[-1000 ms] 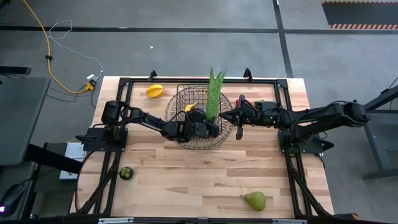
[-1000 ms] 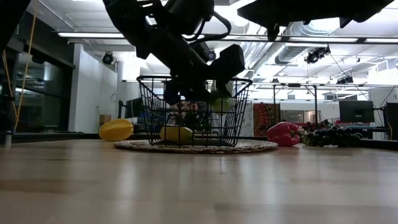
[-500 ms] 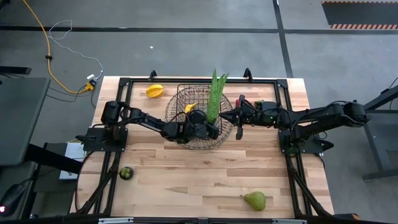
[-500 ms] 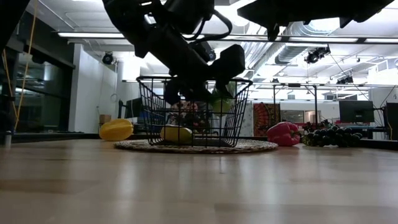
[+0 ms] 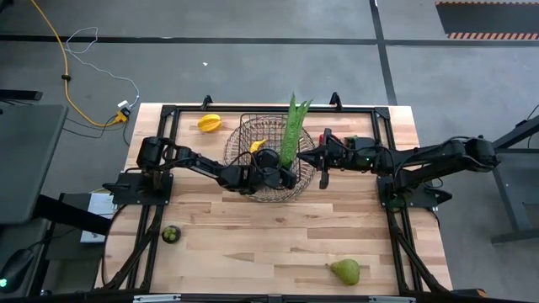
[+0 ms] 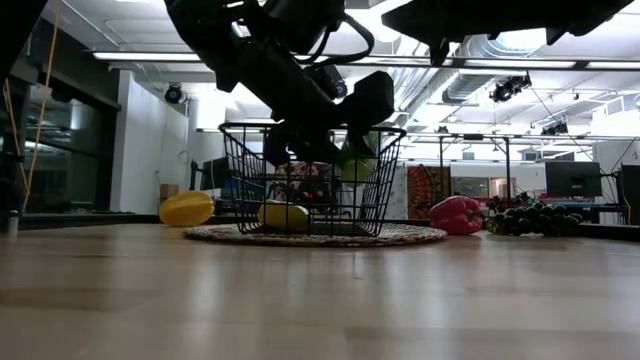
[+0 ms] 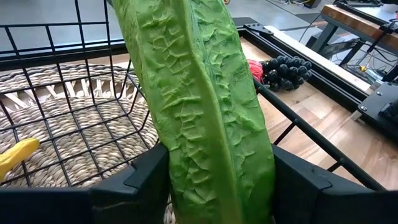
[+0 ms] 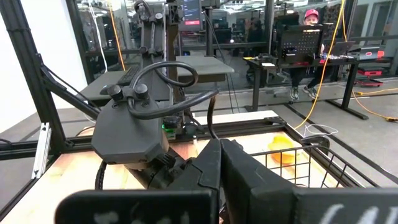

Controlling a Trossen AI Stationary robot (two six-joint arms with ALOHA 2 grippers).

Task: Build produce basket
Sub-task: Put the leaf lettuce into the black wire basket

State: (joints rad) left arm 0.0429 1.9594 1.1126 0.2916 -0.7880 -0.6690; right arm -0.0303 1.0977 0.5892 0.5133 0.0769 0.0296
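The dark wire basket (image 5: 253, 135) stands on a round woven mat at the table's middle far side, with a yellow banana (image 5: 258, 145) inside. A long green leafy bunch (image 5: 290, 130) rises out of the basket, and my left gripper (image 5: 289, 174) is part open around its lower part inside the basket's right side. In the left wrist view the bunch (image 7: 199, 93) fills the gap between the fingers. My right gripper (image 5: 305, 157) is shut and hangs level at the basket's right rim, touching nothing. My left gripper pinches the leafy bunch between its two fingers, one finger (image 7: 146, 180) on each long edge of the lower part (image 7: 217, 155). The fingers come from the table's left, slanting down, across the bunch. The bunch stands steeply with its tips above the far rim; its lower end is hidden.
A yellow star fruit (image 5: 209, 123) lies left of the basket. A red pepper (image 6: 455, 213) and dark grapes (image 6: 530, 218) lie to its right, under my right arm. A small dark green fruit (image 5: 171, 233) sits near left, a green pear (image 5: 345, 270) near right.
The leafy bunch's free tips have swung a little toward the table's right while its lower part stays between my left gripper's fingers. Neither arm has shifted place.
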